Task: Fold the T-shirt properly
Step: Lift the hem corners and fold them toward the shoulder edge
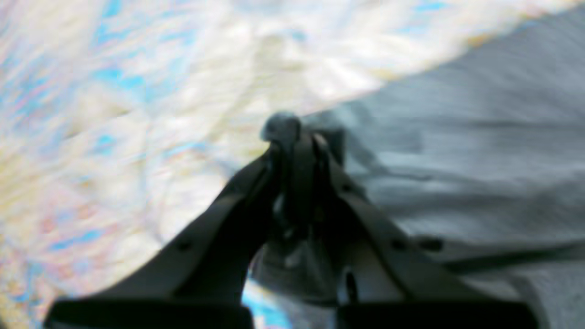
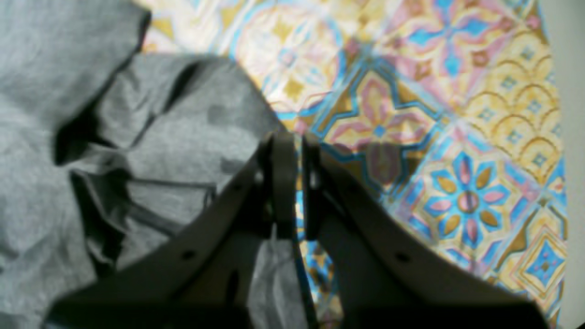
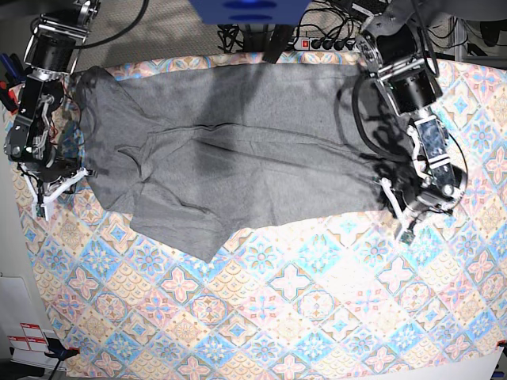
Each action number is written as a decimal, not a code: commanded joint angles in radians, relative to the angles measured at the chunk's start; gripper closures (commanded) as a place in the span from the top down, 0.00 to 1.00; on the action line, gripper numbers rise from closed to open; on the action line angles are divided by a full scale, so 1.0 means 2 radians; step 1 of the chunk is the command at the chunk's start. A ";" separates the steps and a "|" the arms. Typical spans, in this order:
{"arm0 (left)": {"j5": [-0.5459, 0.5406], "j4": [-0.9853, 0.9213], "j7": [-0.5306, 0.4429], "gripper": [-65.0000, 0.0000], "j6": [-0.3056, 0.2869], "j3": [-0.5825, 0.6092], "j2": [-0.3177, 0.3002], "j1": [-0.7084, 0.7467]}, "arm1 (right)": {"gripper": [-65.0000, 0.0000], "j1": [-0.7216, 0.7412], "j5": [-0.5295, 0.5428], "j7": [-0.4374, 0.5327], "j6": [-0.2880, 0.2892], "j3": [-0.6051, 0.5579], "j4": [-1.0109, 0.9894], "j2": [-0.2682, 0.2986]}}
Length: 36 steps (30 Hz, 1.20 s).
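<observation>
The heather-grey T-shirt [image 3: 238, 134] lies spread with wrinkles across the far half of the tile-patterned tablecloth [image 3: 277, 301]. My left gripper [image 3: 394, 207] is at the shirt's near right corner. In the blurred left wrist view its jaws [image 1: 292, 137] are closed, with grey fabric [image 1: 480, 137] bunched between the tips. My right gripper [image 3: 79, 174] is at the shirt's left edge. In the right wrist view it [image 2: 292, 137] stands closed to a thin slit. Shirt fabric [image 2: 45, 137] lies to its left, and a fold shows between the fingers lower down.
A power strip and cables [image 3: 325, 43] lie behind the table's far edge, next to a blue object [image 3: 249, 9]. The tablecloth [image 2: 411, 114] ends at a pale table edge [image 2: 571, 137]. Paper with red labels [image 3: 24, 336] lies at the near left.
</observation>
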 commanded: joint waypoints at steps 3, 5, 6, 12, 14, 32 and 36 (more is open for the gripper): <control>0.000 0.011 -0.002 0.01 0.004 -0.003 -0.001 0.003 | 0.05 -0.002 0.004 0.009 0.000 0.004 0.013 0.011; 0.000 0.011 -0.002 0.01 0.004 -0.004 0.000 0.003 | 0.05 -0.002 0.002 0.007 0.000 0.004 0.013 0.011; 0.000 0.011 -0.002 0.01 0.004 -0.004 0.000 0.003 | 0.05 -0.002 0.002 0.006 0.000 0.003 0.013 0.011; 0.000 0.011 -0.002 0.01 0.004 -0.005 -0.001 0.004 | 0.09 0.022 0.002 -0.028 0.000 0.001 0.013 0.011; 0.000 0.011 -0.002 0.01 0.004 -0.005 -0.001 0.004 | 0.15 0.037 0.002 -0.044 0.000 -0.002 0.012 0.011; 0.001 0.011 -0.002 0.01 0.004 -0.005 0.001 0.004 | 0.68 0.233 0.005 0.029 0.000 -0.227 -0.227 0.010; 0.001 0.011 -0.002 0.01 0.004 -0.005 0.001 0.004 | 0.68 0.251 0.002 0.067 0.001 -0.252 -0.289 -0.012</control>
